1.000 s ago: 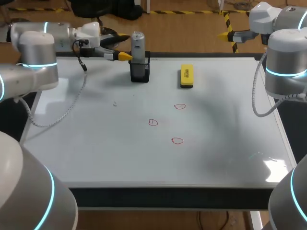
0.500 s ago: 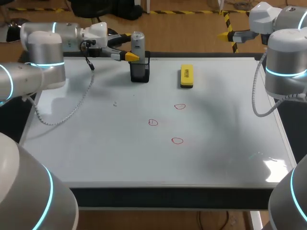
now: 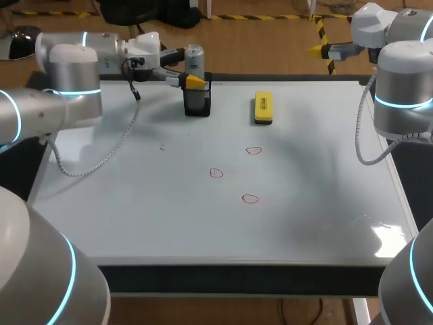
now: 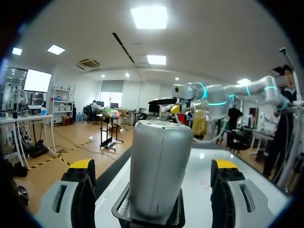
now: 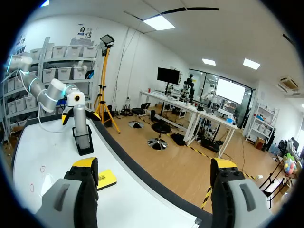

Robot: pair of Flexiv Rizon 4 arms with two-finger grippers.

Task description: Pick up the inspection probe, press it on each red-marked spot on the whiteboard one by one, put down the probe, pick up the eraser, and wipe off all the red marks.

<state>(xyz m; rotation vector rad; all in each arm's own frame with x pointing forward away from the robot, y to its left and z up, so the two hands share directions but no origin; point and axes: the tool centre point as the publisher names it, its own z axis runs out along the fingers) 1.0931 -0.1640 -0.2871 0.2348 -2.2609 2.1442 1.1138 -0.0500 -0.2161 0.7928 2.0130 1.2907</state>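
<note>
My left arm [image 3: 67,74] is stretching in level from the left side over the whiteboard's [image 3: 135,203] far edge, and the left gripper [image 4: 153,166] is hanging with its fingers spread apart, one yellow tip on each side of the inspection probe [image 3: 194,59] and neither touching it. The grey probe is standing upright in a black mesh holder [image 3: 197,101] at the back of the board. Just to its right the yellow eraser [image 3: 263,107] is lying flat, carrying a dark print too small to read. Nearer the middle three red marks [image 3: 253,150], [image 3: 215,173], [image 3: 249,198] are sitting apart from one another. My right arm [image 3: 399,88] is holding still at the right edge, and the right gripper [image 5: 155,164] is hovering beyond the far right corner, fingers wide open around nothing.
</note>
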